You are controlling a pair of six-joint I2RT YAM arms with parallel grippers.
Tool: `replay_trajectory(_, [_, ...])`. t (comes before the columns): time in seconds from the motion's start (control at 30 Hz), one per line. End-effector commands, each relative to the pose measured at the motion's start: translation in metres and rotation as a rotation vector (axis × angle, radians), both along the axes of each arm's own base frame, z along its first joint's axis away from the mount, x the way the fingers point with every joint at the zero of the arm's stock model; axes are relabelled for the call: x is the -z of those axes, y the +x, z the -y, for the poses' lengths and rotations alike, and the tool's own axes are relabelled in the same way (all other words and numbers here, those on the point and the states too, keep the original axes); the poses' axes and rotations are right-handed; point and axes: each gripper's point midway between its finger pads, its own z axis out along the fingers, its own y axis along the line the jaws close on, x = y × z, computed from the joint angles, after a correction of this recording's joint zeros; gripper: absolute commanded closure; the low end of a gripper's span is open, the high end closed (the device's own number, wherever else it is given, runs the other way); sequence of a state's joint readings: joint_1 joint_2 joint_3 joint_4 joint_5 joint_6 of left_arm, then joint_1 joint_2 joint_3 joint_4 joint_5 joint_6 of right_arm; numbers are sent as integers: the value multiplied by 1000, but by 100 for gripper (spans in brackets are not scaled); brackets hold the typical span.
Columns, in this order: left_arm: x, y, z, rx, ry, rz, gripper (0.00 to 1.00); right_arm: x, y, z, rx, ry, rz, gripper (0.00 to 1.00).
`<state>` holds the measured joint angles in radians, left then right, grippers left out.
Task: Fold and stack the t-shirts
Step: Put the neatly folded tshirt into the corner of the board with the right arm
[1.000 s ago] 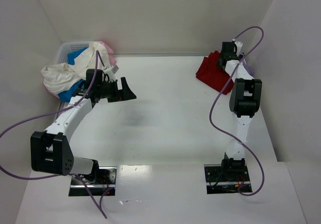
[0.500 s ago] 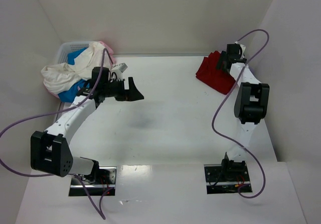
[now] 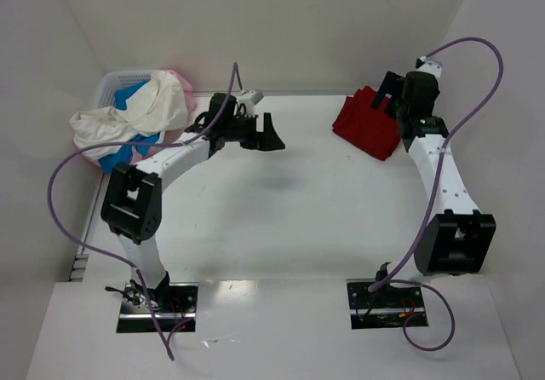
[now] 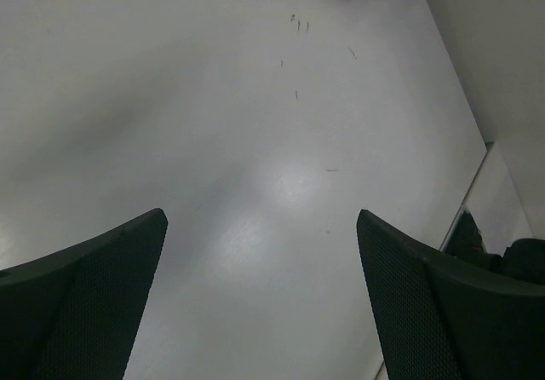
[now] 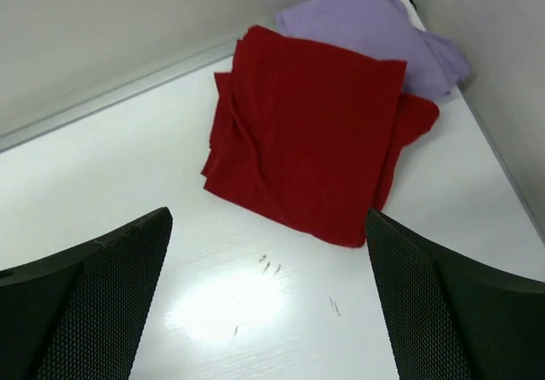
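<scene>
Release of a stacked shirt. Over the last second the right gripper (image 5: 266, 218) has drawn up and back from the dark red folded cotton t-shirt (image 5: 311, 141) while its jaws spread fully. It now holds nothing. The shirt therefore appears to be placed, lying only partly on the pale lavender folded t-shirt (image 5: 375, 31). The red shirt lies just ahead of and below the right fingertips, clear of both, and the lavender one shows beyond it.

The left gripper (image 4: 261, 218), also wide and empty, has swung out over the bare white table (image 3: 289, 210). The unfolded cream-white t-shirt (image 3: 128, 116) lies behind its wrist, draped over the white plastic lattice basket (image 3: 119, 80), and is probably next.
</scene>
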<state>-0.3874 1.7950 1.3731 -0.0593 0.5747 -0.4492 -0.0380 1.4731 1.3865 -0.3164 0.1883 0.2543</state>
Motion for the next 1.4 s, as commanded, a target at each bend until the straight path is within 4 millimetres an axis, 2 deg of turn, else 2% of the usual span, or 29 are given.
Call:
replay_trajectory(0.0, [-33, 33, 23, -11, -43, 135, 0, 22, -14, 1, 19, 9, -44, 0])
replay_trajectory(0.07, [-31, 34, 35, 7, -37, 146, 0, 37, -19, 4, 39, 0, -78, 0])
replay_trajectory(0.13, [-34, 36, 38, 0, -27, 169, 0, 63, -19, 14, 88, -24, -135, 0])
replay_trajectory(0.17, [-37, 36, 36, -8, -23, 171, 0, 78, -21, 15, 105, -19, -162, 0])
replay_trajectory(0.2, [-37, 36, 36, -8, -23, 171, 0, 85, -20, 22, 134, 6, -172, 0])
replay_trajectory(0.23, [-39, 36, 34, -12, -13, 182, 0, 105, -18, 26, 151, 17, -208, 0])
replay_trajectory(0.37, [-41, 26, 27, -16, 7, 170, 0, 134, -5, 38, 206, 35, -261, 0])
replay_trajectory(0.53, [-37, 17, 21, -18, 29, 154, 0, 130, 21, 38, 207, 57, -246, 0])
replay_trajectory(0.57, [-32, 15, 20, -18, 33, 145, 0, 121, 29, 39, 206, 58, -217, 0])
replay_trajectory(0.63, [-36, 13, 19, -18, 33, 146, 0, 121, 40, 40, 206, 58, -208, 0])
replay_trajectory(0.67, [-35, 13, 19, -14, 37, 153, 0, 111, 49, 41, 198, 46, -186, 0])
replay_trajectory(0.73, [-29, 9, 18, -5, 43, 131, 0, 120, 61, 43, 189, 30, -202, 0])
replay_trajectory(0.77, [-29, 9, 18, -1, 47, 138, 0, 111, 70, 44, 176, 7, -192, 0])
replay_trajectory(0.8, [-30, 8, 19, 8, 42, 136, 0, 112, 75, 45, 171, -2, -192, 0])
replay_trajectory(0.83, [-25, 8, 19, 9, 46, 128, 0, 126, 80, 46, 171, -2, -227, 0])
replay_trajectory(0.9, [-21, 8, 16, 11, 45, 116, 0, 118, 91, 52, 168, -52, -227, 0])
replay_trajectory(1.03, [-14, 4, 13, 27, 40, 90, 0, 123, 104, 65, 194, -124, -242, 0])
replay_trajectory(1.17, [-6, 3, 10, 35, 37, 68, 0, 136, 131, 75, 167, -215, -277, 0])
replay_trajectory(1.23, [1, -3, 9, 46, 42, 39, 0, 143, 134, 79, 165, -248, -314, 0])
replay_trajectory(1.27, [1, -3, 9, 46, 42, 39, 0, 137, 137, 83, 185, -259, -305, 0])
replay_trajectory(1.3, [2, -1, 4, 36, 46, 30, 0, 147, 137, 84, 191, -264, -331, 0])
replay_trajectory(1.37, [6, 0, 2, 37, 43, 19, 0, 154, 133, 84, 219, -231, -349, 0])
